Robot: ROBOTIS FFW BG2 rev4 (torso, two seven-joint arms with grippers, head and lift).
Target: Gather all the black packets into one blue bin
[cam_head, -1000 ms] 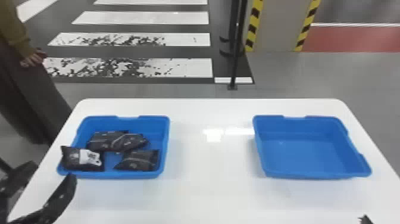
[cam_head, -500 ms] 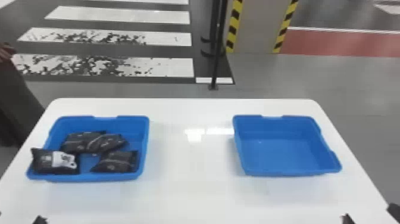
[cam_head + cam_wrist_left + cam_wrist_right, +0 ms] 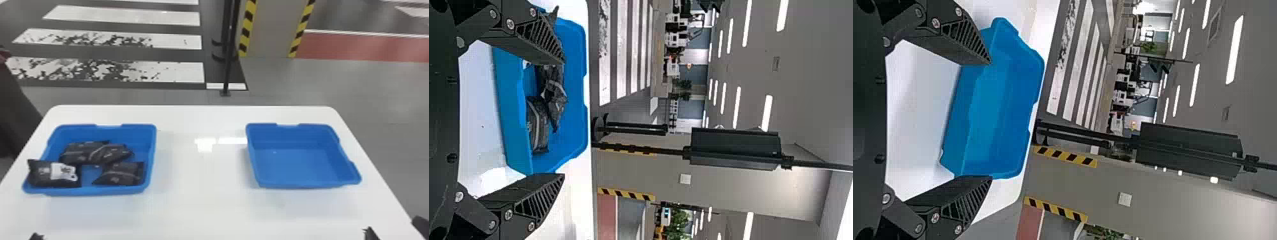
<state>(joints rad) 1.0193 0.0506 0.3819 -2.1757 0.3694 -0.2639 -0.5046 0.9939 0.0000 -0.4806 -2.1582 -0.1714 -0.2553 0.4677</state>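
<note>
On the white table [image 3: 204,207], the gathering looks all but done, as far as I can judge. The blue bin at centre left of the head view [image 3: 95,191] holds four black packets; the blue bin at centre right [image 3: 297,172] shows its bare floor. The left gripper [image 3: 563,119] and right gripper [image 3: 991,120] are both released, fingers spread, nothing grasped. Two packets, left [image 3: 75,153] and right [image 3: 111,153], overlap at the bin's middle; another [image 3: 119,174] lies toward its lower right corner. The packet with a white label [image 3: 41,175] sits at the lower left, seemingly over the rim (the one loose end, I'd say); nudging it inward may be all that is left.

The table's near part runs off the bottom of the head view, where only dark tips of the grippers peep in. Beneath the overlapping pair, I cannot tell whether a further packet lies hidden.
</note>
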